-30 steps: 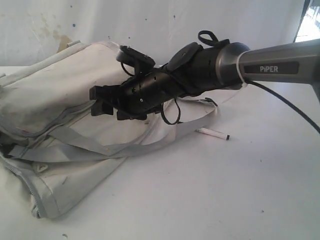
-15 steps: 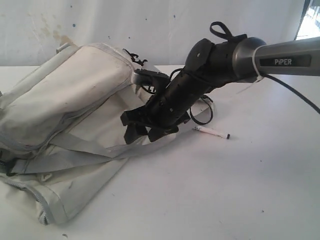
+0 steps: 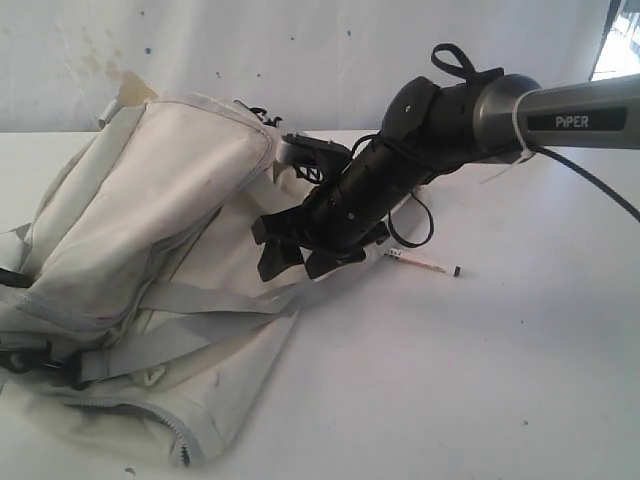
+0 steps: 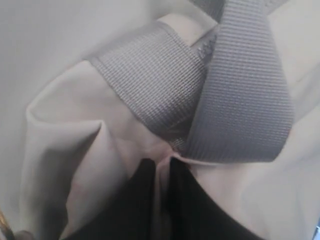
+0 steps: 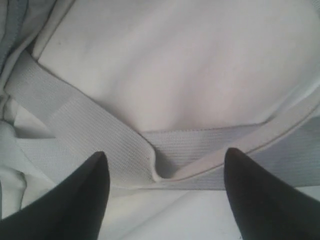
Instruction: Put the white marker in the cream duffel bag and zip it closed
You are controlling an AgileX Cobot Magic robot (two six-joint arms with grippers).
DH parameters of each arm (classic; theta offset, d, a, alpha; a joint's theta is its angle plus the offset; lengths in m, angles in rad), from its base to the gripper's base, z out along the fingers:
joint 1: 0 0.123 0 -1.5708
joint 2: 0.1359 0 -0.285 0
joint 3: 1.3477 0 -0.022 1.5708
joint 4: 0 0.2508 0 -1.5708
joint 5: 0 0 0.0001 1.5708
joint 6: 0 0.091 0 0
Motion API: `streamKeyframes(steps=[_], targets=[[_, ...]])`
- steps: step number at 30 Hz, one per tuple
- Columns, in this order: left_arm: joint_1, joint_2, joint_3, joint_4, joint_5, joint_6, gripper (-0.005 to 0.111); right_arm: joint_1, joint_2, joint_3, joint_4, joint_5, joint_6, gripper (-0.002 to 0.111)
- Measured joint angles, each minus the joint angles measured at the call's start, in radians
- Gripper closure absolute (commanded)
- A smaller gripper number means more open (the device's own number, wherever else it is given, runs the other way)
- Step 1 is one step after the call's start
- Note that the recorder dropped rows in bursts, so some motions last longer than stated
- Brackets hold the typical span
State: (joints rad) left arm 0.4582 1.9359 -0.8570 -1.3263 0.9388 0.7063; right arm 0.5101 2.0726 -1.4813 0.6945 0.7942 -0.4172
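Observation:
The cream duffel bag (image 3: 150, 200) lies slumped on the left of the table, one end raised, with grey straps (image 3: 200, 300) across its front. The white marker (image 3: 425, 264) lies on the table to the right of the bag, apart from both grippers. My right gripper (image 3: 297, 262) hangs open just above the bag's right edge. In the right wrist view it (image 5: 165, 165) stands over a grey strap (image 5: 100, 130) with nothing between its fingers. My left gripper (image 4: 161, 162) is shut on a fold of the bag's cream fabric (image 4: 75, 125) next to a grey strap (image 4: 240, 100). It is hidden in the exterior view.
A white table (image 3: 480, 380) carries everything, with a stained white wall (image 3: 330, 50) behind. A black buckle (image 3: 30, 360) shows at the bag's lower left. The right arm (image 3: 560, 110) and its cable reach in from the right, above the marker.
The bag has been dragged toward the front and tipped up, its lower edge nearer the front. My right gripper swung right and down, from over the bag's middle to its right edge.

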Motion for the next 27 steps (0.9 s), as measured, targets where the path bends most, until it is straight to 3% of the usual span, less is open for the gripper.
streamKeyframes(steps=[13,27], targets=[[0.0,0.0,0.187,-0.269,0.146,0.191,0.107,0.0,0.0,0.0,-0.074,0.042,0.004,0.047],[0.0,0.0,0.199,-0.363,0.25,0.243,0.105,0.004,0.0,-0.002,-0.067,0.076,-0.071,0.051]])
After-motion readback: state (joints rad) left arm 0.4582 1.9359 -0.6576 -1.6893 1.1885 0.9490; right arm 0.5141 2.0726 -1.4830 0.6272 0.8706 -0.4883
